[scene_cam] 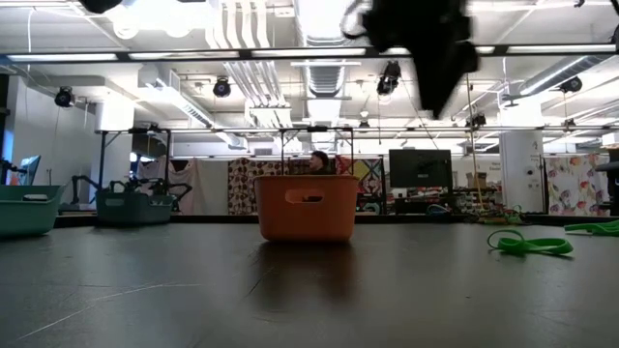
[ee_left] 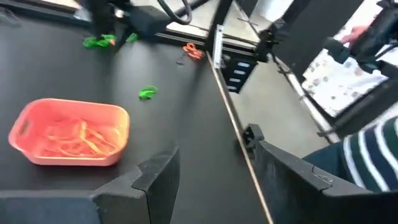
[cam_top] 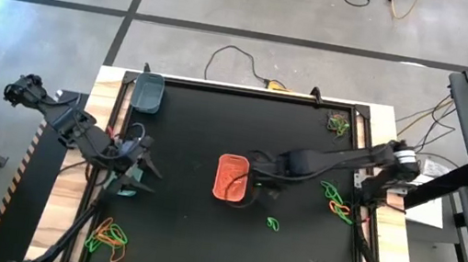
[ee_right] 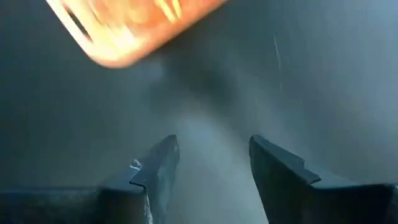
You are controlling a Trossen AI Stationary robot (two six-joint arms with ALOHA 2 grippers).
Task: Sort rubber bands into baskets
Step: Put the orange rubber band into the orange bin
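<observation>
Our right gripper (cam_top: 257, 174) by the orange basket (cam_top: 232, 178)

Its fingers are apart, holding nothing. Our left gripper (cam_top: 143, 166) waits, fingers apart too.

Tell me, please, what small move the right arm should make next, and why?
Probably swing toward the loose green band just in front of it and lower over it. The right gripper stands open and empty beside the orange basket, which already holds orange bands, so a drop looks finished. The left gripper waits, open, at the table's left side.
</observation>
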